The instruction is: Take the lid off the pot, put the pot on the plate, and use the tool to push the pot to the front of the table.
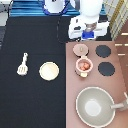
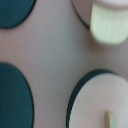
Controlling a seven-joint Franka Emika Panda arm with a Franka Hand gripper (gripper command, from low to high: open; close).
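lid (image 1: 80, 49) off, lies on stove just above pot (image 1: 83, 65) | pot on stove, not on plate (image 1: 49, 71) | tool (image 1: 22, 63) untouched on desk (image 1: 30, 35) | claw (image 1: 89, 33) above lid, grip empty, open or closed: cannot tell

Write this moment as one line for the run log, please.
gripper: above stove, near lid | lid: off pot, on stove | pot: open, on stove | plate: empty | tool: untouched on table
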